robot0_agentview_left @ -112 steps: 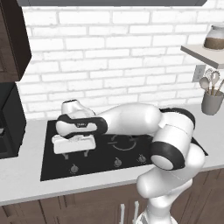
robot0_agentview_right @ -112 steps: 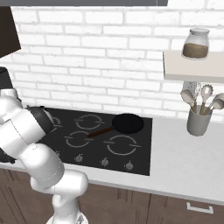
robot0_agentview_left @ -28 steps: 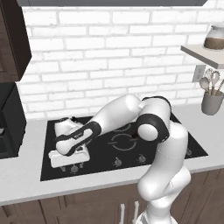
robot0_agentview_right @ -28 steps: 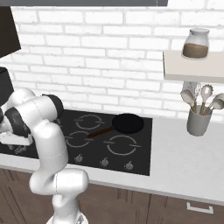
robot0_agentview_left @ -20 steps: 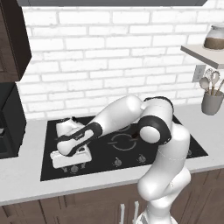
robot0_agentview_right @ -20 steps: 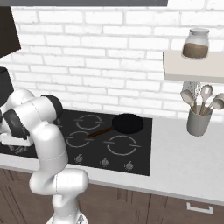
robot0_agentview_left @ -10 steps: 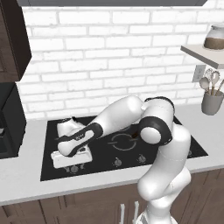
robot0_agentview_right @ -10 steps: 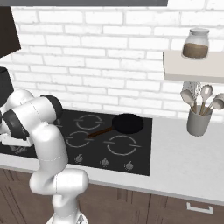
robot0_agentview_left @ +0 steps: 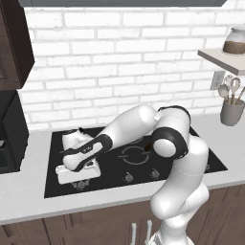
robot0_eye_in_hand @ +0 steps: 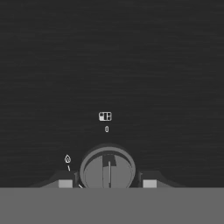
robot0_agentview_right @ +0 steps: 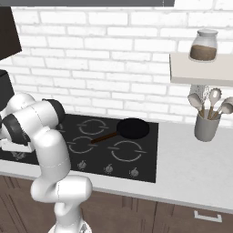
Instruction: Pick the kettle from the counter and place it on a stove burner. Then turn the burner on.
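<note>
The stove (robot0_agentview_left: 112,168) is a black glass cooktop set in the counter (robot0_agentview_left: 28,191), with small silver knobs (robot0_agentview_left: 128,178) along its front. My gripper (robot0_agentview_left: 79,182) points down at the front left corner of the cooktop. In the hand view the gripper (robot0_eye_in_hand: 107,183) straddles a round stove knob (robot0_eye_in_hand: 107,171). Its fingertips (robot0_eye_in_hand: 65,183) stand either side of the knob with a narrow gap on each side, so it is open. My arm covers the left part of the cooktop, and the burner is hidden there.
A black frying pan (robot0_agentview_right: 133,128) sits on the rear right ring, handle pointing left. Smaller ring markings (robot0_agentview_right: 127,151) lie mid-cooktop. A grey utensil holder (robot0_agentview_right: 205,128) stands on the counter at right, below a shelf with a glass jar (robot0_agentview_right: 203,46). A dark appliance (robot0_agentview_left: 9,131) stands left.
My hand has sunk a little toward the front left corner of the cooktop. Nothing else has moved.
</note>
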Available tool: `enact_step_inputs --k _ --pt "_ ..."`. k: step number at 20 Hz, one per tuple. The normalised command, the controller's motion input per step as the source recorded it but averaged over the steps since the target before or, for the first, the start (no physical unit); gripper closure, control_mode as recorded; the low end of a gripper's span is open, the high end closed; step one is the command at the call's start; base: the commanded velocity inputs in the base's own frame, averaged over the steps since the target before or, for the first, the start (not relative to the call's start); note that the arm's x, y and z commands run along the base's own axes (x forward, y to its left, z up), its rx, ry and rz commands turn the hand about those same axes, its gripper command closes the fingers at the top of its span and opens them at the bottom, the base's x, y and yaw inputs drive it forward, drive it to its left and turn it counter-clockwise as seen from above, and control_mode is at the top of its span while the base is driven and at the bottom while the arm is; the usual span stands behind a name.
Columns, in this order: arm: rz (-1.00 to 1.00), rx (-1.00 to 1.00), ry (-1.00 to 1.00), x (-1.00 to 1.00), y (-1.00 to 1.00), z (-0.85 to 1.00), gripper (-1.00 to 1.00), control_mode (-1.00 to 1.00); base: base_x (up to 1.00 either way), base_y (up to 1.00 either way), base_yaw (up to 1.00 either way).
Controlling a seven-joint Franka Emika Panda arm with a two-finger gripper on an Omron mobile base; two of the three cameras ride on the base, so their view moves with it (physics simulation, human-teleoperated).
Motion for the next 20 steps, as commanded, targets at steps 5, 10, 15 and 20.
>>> enact_step_inputs --k 5,10,15,20 --pt "0.05 0.00 -0.01 -0.20 0.00 0.00 1.00 -1.00 0.00 0.00 0.00" --pt "0.30 0.00 -0.03 -0.35 0.00 -0.01 1.00 -1.00 0.00 0.00 0.00" --pt "0.35 0.00 -0.01 -0.46 0.00 -0.05 1.00 -1.00 0.00 0.00 0.00" --pt "0.35 0.01 -0.03 -0.50 -0.03 -0.04 1.00 -1.00 0.00 0.00 0.00"
